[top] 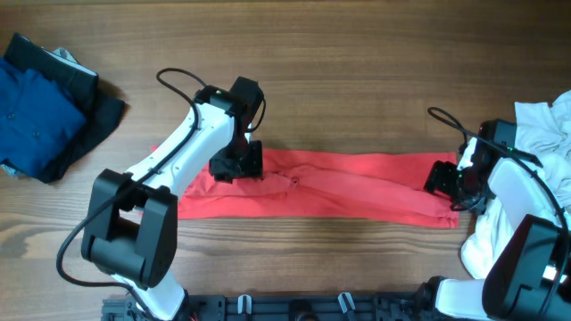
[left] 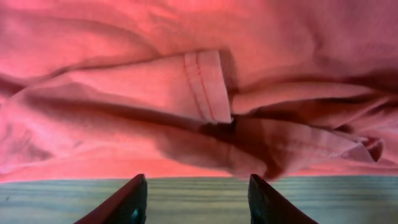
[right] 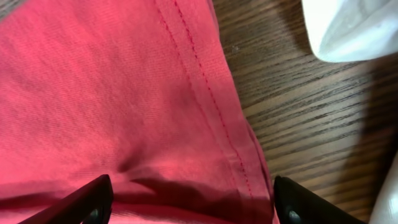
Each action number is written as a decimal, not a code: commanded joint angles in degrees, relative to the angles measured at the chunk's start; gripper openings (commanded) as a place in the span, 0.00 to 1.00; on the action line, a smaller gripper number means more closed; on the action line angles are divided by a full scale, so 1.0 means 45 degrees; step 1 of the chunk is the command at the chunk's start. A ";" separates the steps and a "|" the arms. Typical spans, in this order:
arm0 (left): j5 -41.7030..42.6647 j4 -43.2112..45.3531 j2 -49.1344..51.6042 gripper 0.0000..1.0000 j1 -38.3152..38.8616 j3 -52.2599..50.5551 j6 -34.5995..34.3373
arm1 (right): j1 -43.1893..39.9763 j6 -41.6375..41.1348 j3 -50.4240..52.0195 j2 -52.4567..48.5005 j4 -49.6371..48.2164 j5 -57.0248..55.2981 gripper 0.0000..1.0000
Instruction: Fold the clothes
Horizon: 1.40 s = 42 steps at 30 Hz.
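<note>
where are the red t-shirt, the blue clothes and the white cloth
red t-shirt (top: 357, 183) overhead view, middle of the folded strip
blue clothes (top: 31, 107) overhead view, top of the pile
white cloth (top: 546, 125) overhead view, upper folds by the right edge

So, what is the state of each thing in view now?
Red cotton T-shirt: folded into a long flat strip, wrinkled.
Left gripper: open, at one end of the strip.
Right gripper: open, over the other end.
Dark blue garment: loosely folded, lying apart.
White cloth: crumpled.

blue-and-black garment pile (top: 45, 107): far-left corner | white cloth (top: 546, 134): right edge | wooden table (top: 357, 71)
</note>
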State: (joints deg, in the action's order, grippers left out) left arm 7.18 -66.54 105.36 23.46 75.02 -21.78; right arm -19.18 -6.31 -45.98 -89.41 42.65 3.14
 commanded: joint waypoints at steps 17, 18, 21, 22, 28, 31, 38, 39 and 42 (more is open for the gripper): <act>-0.0583 0.5897 -0.0253 0.60 -0.0641 -0.4575 -0.0461 | 0.0034 -0.0316 -0.0291 -0.2535 -0.1200 0.1399 0.04; -0.0787 0.6363 -0.0248 0.59 -0.0665 -0.4624 -0.0447 | 0.0034 -0.0359 -0.0505 -0.2535 -0.1248 0.1423 0.04; -0.1064 0.8315 -0.0248 0.53 -0.0797 -0.4619 0.0520 | 0.0034 -0.0500 -0.1093 -0.2535 -0.1695 0.1418 0.04; -0.1088 0.8932 -0.0248 0.52 -0.0884 -0.4619 0.0525 | 0.0034 -0.0646 -0.1166 -0.2535 -0.1875 0.1418 0.04; -0.1039 0.9962 -0.0248 0.48 -0.1831 -0.4619 0.0554 | 0.0029 -0.0695 -0.1277 -0.2540 -0.3497 0.1394 0.04; -0.1035 0.9190 -0.0248 0.54 -0.1972 -0.4619 0.0661 | 0.0029 -0.1083 -0.1277 -0.2540 -0.3925 0.1166 0.04; -0.0903 0.8242 -0.1064 0.72 -0.2035 -0.4308 0.1073 | -0.0005 -0.1263 -0.1841 -0.2535 -0.3701 -0.0112 0.04; -0.0903 0.8170 -0.1219 0.72 -0.2079 -0.4308 0.1078 | -0.0005 -0.1263 -0.1996 -0.2535 -0.3531 -0.0325 0.04; -0.0903 0.7689 -0.1739 0.73 -0.2356 -0.4313 0.1073 | -0.0005 -0.1263 -0.2963 -0.2497 -0.2696 -0.0403 0.04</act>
State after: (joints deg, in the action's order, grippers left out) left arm 4.36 -30.52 100.75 14.48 56.31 -17.85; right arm -19.18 -11.35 -54.35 -100.27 28.47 5.26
